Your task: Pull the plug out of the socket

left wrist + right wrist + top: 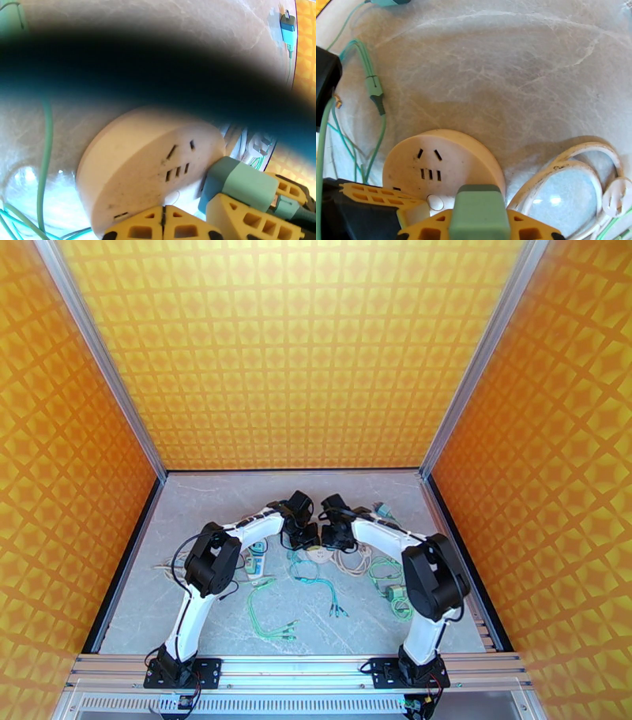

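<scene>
From overhead, we see two white arms bending inward to meet at a round cream socket [318, 553] in the middle of a pale marbled surface [347, 627]. It stands inside orange patterned walls.

Through the right wrist camera, the right jaws pinch a grey-green plug [479, 211] between yellow fingers [529, 227]. The plug sits against the socket's near edge. We cannot tell whether its pins are in the slots.

Through the left wrist camera, the left jaws are pressed together. Their yellow tips sit at the socket's rim, just beside the gripped plug.

A coiled white cord [561, 173] lies just right of the socket. Loose green cables [375, 90] trail across the surface to its left.
</scene>
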